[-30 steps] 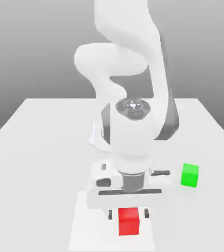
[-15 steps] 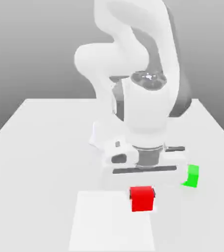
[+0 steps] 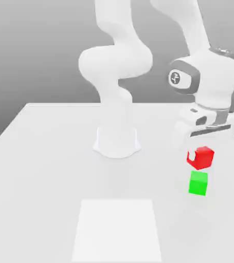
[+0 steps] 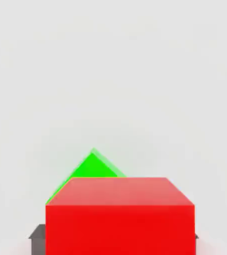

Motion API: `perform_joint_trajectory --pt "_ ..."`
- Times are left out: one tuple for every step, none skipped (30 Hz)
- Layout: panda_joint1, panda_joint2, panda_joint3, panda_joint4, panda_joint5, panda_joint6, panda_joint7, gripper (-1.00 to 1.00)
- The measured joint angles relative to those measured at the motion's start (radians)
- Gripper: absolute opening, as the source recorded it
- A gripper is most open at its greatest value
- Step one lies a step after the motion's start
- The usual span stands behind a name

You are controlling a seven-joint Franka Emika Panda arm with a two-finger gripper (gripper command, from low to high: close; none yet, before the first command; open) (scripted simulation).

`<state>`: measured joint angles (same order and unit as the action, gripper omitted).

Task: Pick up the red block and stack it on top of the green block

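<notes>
- pale square mat [image 3: 118, 228] printed on the white tabletop [image 3: 47, 154], nearest the exterior camera, now bare; a second ago the small bright red matte cube [image 3: 203, 157] was over its right part between the gripper's fingers.
- small bright green matte cube [image 3: 198, 183] rests on the table toward the exterior view's right, same spot as before.
- just above it, not touching, hangs the red cube, lifted clear of the surface and carried across from the mat.
- two-finger gripper [image 3: 201, 156] is clamped narrow on the red cube; a dark finger [image 4: 37, 234] peeks out beside the cube in the hand view.
- hand view: green cube [image 4: 88, 170] shows past the red cube's [image 4: 119, 216] top edge, rotated corner-on, so the faces do not line up.
- farther back, white arm base [image 3: 117, 138], unmoved.
- judgement: pick and carry done; what remains is centring, lowering, releasing. the offset and twist could leave the stack skewed.
</notes>
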<state>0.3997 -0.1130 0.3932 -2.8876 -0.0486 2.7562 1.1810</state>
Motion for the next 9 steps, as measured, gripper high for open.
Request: perform_joint_trajectory --pt "-0.01 0.019 0.002 0.001 -0.032 0.014 0.023 -1.0" --pt "-0.018 0.039 0.002 0.003 -0.062 0.029 0.043 -1.0" --pt "-0.025 0.057 0.001 0.004 -0.087 0.044 0.062 -1.0" --pt "-0.03 0.075 -0.001 0.005 -0.109 0.059 0.077 -1.0" --pt "-0.032 0.092 -0.004 0.006 -0.126 0.075 0.089 -1.0" --pt "-0.032 0.108 -0.008 0.006 -0.137 0.091 0.096 -1.0" --pt "-0.038 0.123 -0.005 0.006 -0.141 0.108 0.099 -1.0" --pt "-0.041 0.137 -0.001 0.006 -0.138 0.126 0.097 -1.0" --pt "-0.037 0.149 0.004 0.005 -0.127 0.143 0.089 -1.0"
